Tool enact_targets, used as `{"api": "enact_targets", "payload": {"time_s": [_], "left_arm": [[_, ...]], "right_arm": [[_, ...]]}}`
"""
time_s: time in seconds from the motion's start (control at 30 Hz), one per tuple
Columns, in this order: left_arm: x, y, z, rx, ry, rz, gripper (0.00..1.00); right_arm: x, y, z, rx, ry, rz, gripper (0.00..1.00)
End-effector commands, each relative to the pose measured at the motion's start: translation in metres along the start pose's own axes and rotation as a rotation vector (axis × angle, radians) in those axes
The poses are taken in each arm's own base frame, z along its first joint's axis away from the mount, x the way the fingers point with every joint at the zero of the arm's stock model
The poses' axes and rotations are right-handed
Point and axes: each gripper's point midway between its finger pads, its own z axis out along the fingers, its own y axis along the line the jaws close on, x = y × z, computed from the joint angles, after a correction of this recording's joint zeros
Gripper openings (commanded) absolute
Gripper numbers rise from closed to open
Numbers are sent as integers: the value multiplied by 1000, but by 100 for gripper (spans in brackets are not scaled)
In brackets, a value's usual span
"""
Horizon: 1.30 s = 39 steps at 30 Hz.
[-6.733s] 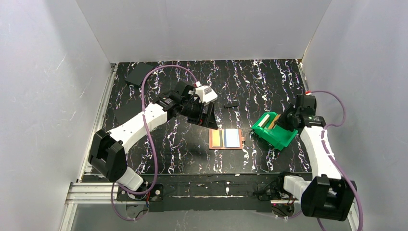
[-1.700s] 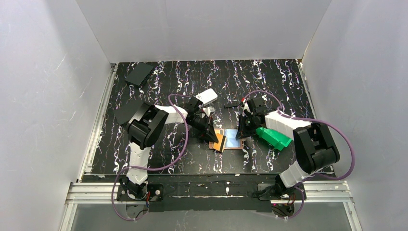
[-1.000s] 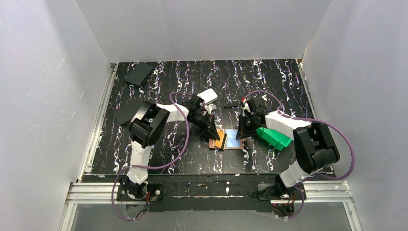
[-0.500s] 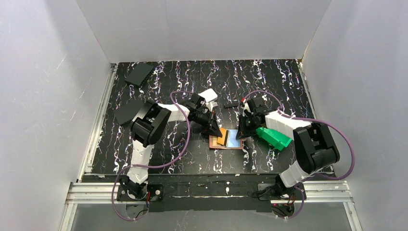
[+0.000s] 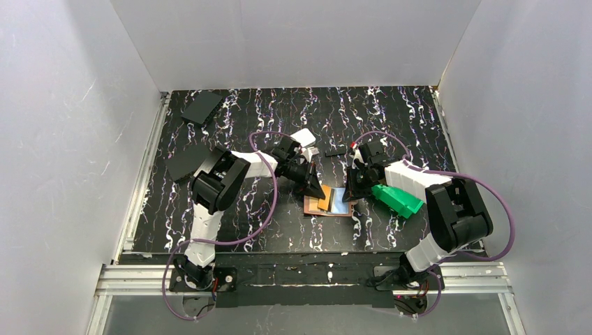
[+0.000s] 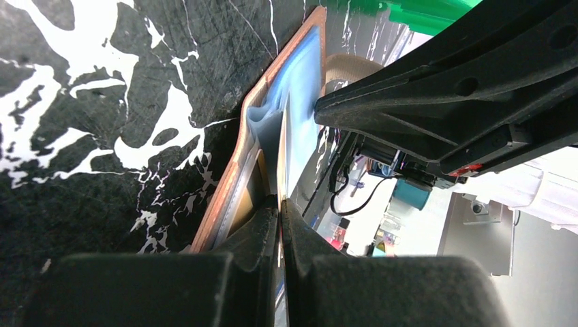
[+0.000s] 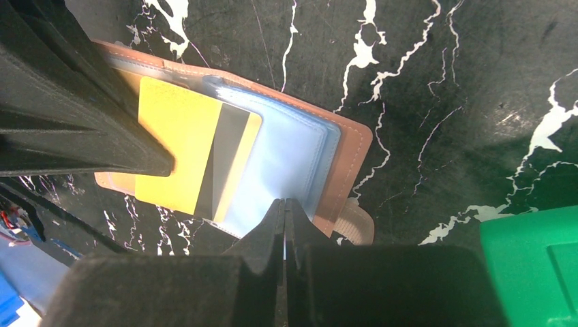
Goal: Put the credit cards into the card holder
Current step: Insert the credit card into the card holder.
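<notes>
Starting at the left gripper [image 5: 317, 190]: found clamped on the yellow card [image 7: 174, 153], thin edge pinched between closed fingers [image 6: 249, 245] in the left wrist view. Compared with a second back: carried rightward, off the left half of the card holder [image 5: 334, 202] and toward the light-blue panel [image 7: 293, 157]. Read as the insertion stroke under way. Cannot tell whether already in the pocket mouth or merely lying on top of the sleeve; dark-striped end overlapping the panel's edge, no more to be said.

Across to the right gripper [image 7: 284, 211]: closed too, nothing seen between the fingers, tips down on the outer edge of the light-blue panel, by the snap tab [image 7: 354, 228]. Unmoved over the last second. Judged to be pinning the holder against the push.

Holder itself: lying open and flat near the middle of the worktop [image 5: 391, 118], a little toward the near edge, green bin [image 5: 396, 199] just beside on the right.

Further out: white rounded box [image 5: 304, 136] and small black piece [image 5: 336, 151] behind the grippers; two dark flat sheets, one in the far-left corner [image 5: 202, 107], one by the left edge [image 5: 183, 160]. Worktop black with white veining. Plain pale walls on three sides; aluminium rail [image 5: 132, 279] along the near edge.
</notes>
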Motion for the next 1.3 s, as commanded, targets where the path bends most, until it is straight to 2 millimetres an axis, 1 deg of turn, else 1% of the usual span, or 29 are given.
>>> {"api": "enact_targets", "payload": {"time_s": [0.0, 0.17, 0.27, 0.5, 0.53, 0.57, 0.6, 0.63, 0.8, 0.87, 0.93, 1.03, 1.17, 1.27], "left_arm": [[-5, 1, 1, -34, -41, 20, 0], [-9, -1, 2, -17, -88, -30, 0], [-7, -1, 4, -8, -109, -61, 0], [-4, -9, 9, -29, -137, -53, 0], [-5, -11, 7, -30, -144, -50, 2], [-5, -13, 6, -30, -147, -49, 6], [-4, -15, 6, -27, -144, -44, 11], [-3, -16, 5, -29, -142, -46, 19], [3, -18, -3, -65, -136, -30, 41], [4, -17, -10, -123, -136, -7, 47], [6, -14, -18, -198, -126, 19, 51], [8, -12, -25, -246, -126, 27, 56], [10, -9, -24, -257, -123, 22, 57], [9, -11, -18, -234, -108, 21, 56]], "right_arm": [[7, -5, 1, 8, 19, -6, 4], [7, -5, 0, 6, 17, -4, 4], [7, -3, 1, -1, 17, -3, 4], [8, -2, 2, -13, 14, 5, 4], [8, -2, 1, -13, 12, 5, 4], [7, -1, 1, -13, 10, 4, 4], [7, -1, 0, -12, 8, 3, 4], [7, -1, -1, -9, 8, 2, 4], [5, -2, -4, -2, 2, -2, 4], [5, -2, -4, -1, 1, -1, 4], [5, -2, -4, -4, 1, -3, 4], [5, -2, -4, -5, 4, -3, 4], [4, -1, -4, -7, 3, -4, 4], [5, -1, -4, -9, 6, -4, 4]]}}
